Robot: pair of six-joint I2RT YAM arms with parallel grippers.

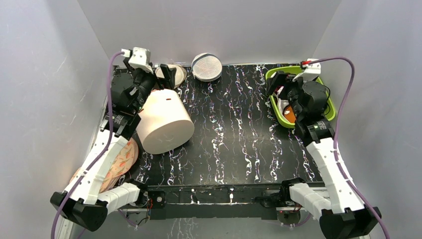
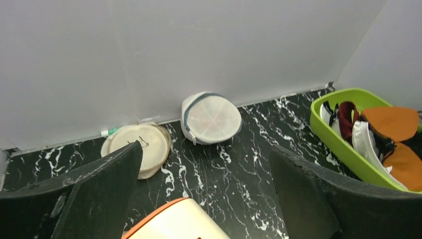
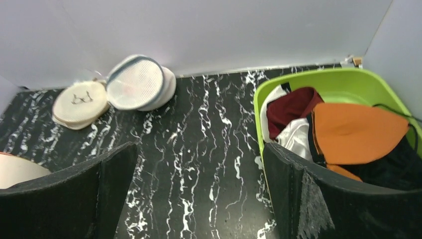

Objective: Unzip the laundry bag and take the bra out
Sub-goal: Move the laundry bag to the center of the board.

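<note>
Left gripper (image 1: pixel 166 75) wide open, empty | right gripper (image 1: pixel 277 82) same, by green bin (image 1: pixel 330 113) | laundry bag (image 1: pixel 207 66) on edge at bench's (image 1: pixel 234 139) far edge, midway, against back wall (image 1: pixel 214 25) | lies ahead, slightly right of left gripper, the nearer one.

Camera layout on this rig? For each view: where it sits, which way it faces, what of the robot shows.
Top external: above and behind the bases, looking down on the table; left arm and right arm show full length.
Left wrist: on the left arm, facing the back wall; laundry bag centre; the open left claw frames the bottom.
Right wrist: on the right arm, facing the same wall; green basket at right; the open right claw frames the bottom.
Shared: both wrist views show the laundry bag, beige disc and green basket.
</note>
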